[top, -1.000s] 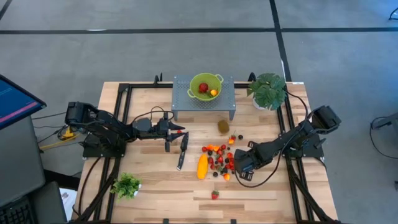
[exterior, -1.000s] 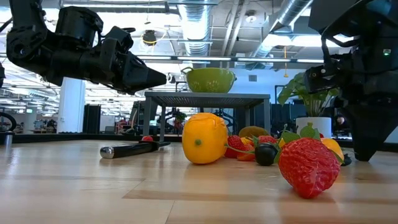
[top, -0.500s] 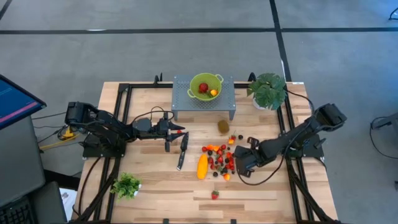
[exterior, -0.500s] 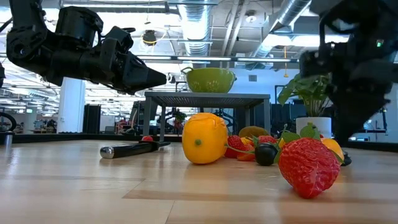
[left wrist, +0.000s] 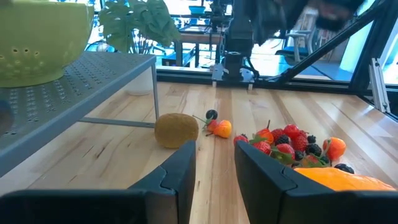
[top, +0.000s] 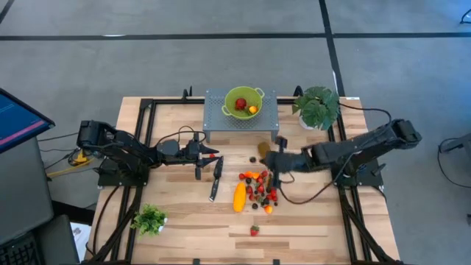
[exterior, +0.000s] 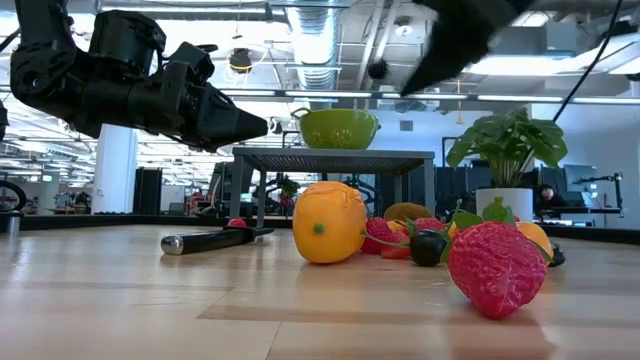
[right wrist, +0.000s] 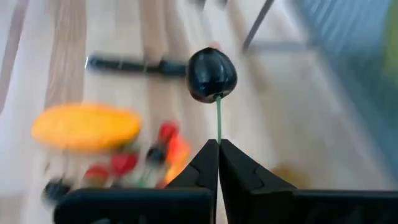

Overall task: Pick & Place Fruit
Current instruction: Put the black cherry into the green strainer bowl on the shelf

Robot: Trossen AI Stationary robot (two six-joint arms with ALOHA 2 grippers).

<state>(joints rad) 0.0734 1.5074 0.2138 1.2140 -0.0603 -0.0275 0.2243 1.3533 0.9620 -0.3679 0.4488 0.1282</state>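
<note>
The right gripper (right wrist: 217,148) is pinching the thin green stem of a dark cherry (right wrist: 212,74), and the cherry is sticking up past its tips. The fingers are pressed tight together on the stem. In the high view this gripper (top: 269,159) is hanging over the counter (top: 184,213), between the brown kiwi (top: 263,149) and the pile of small fruit (top: 261,188).

The pile is sitting in the middle of the counter, with red, orange and dark bits all mixed. A long yellow fruit (top: 239,196) is lying just beside the pile. One strawberry (top: 254,230) is lying alone, nearer the front edge.

The left gripper (top: 208,155) is waiting above the counter, near a black knife (top: 215,178). Its fingers (left wrist: 177,176) are spread a little bit and holding nothing.

A green bowl (top: 243,101) is sitting on a grey stand (top: 213,118) at the back. It has a red fruit and an orange fruit in it. A leafy plant (top: 318,107) is standing beside the stand, and a smaller plant (top: 149,218) is sitting by the front corner.
</note>
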